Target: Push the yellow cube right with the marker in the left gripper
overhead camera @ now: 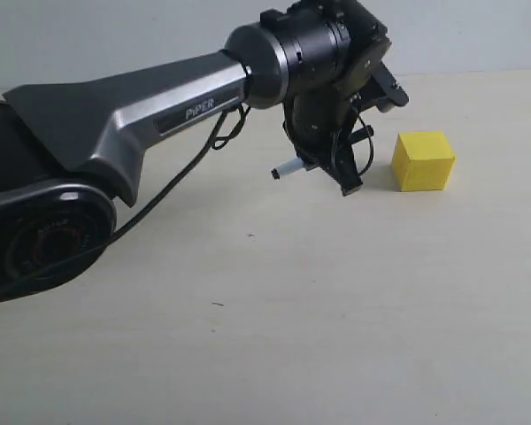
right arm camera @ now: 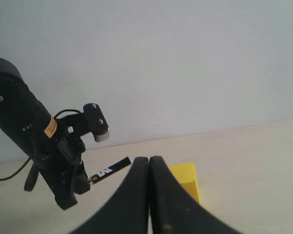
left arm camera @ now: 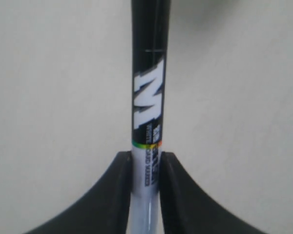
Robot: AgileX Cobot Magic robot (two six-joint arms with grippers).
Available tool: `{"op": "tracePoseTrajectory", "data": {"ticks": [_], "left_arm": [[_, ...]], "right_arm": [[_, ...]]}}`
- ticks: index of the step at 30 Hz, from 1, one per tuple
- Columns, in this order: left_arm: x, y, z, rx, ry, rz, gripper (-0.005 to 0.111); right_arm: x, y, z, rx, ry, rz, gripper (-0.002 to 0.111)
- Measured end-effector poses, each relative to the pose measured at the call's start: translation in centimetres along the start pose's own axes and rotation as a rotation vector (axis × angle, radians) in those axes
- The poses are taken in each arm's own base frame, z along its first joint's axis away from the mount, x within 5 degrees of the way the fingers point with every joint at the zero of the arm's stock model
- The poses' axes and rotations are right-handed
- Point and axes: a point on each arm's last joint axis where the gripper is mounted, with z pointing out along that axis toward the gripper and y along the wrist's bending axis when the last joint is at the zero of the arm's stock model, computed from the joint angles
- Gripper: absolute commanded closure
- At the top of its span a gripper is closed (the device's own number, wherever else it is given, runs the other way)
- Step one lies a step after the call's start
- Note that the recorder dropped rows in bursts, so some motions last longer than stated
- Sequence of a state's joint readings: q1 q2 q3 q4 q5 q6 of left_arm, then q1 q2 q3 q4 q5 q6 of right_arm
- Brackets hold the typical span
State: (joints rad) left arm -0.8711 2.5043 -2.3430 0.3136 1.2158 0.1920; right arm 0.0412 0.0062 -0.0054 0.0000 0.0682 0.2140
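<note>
The left gripper (overhead camera: 336, 173) hangs low over the table, just left of the yellow cube (overhead camera: 423, 160), with a small gap between them. It is shut on the marker (left arm camera: 147, 97), jaws clamped on the white barrel just below the long black cap. In the exterior view the marker's white barrel end (overhead camera: 288, 167) shows, pointing left; the cap's end shows to the right of the gripper. The right wrist view shows the left gripper (right arm camera: 63, 183), the marker's black cap (right arm camera: 110, 170) pointing toward the cube (right arm camera: 185, 176), and the right gripper (right arm camera: 149, 162) shut on nothing, covering part of the cube.
The beige table (overhead camera: 274, 319) ends at a pale wall (overhead camera: 115, 35) behind. The left arm's dark grey link marked "PiPER" (overhead camera: 159, 106) and its black cable (overhead camera: 173, 190) stretch across the left side.
</note>
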Motion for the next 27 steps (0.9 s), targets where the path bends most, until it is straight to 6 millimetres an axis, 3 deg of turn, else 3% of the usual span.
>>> {"op": "tracePoseTrajectory", "data": {"ticks": [3, 6, 10, 17, 27], "left_arm": [[0.0, 0.9, -3.0, -0.007, -0.046, -0.063, 0.107], [0.1, -0.1, -3.8, -0.033, -0.035, -0.040, 0.107], [0.0, -1.8, -1.5, -0.109, 0.026, 0.033, 0.107], [0.4, -2.8, 3.1, -0.154, 0.103, 0.148, 0.107], [-1.4, -2.4, 3.0, -0.182, -0.069, 0.099, 0.107]], "right_arm": [[0.0, 0.0, 0.0, 0.000, 0.000, 0.000, 0.108], [0.0, 0.0, 0.0, 0.000, 0.000, 0.000, 0.108], [0.0, 0.0, 0.0, 0.000, 0.000, 0.000, 0.108], [0.0, 0.0, 0.0, 0.000, 0.000, 0.000, 0.108], [0.0, 0.0, 0.0, 0.000, 0.000, 0.000, 0.108]]}}
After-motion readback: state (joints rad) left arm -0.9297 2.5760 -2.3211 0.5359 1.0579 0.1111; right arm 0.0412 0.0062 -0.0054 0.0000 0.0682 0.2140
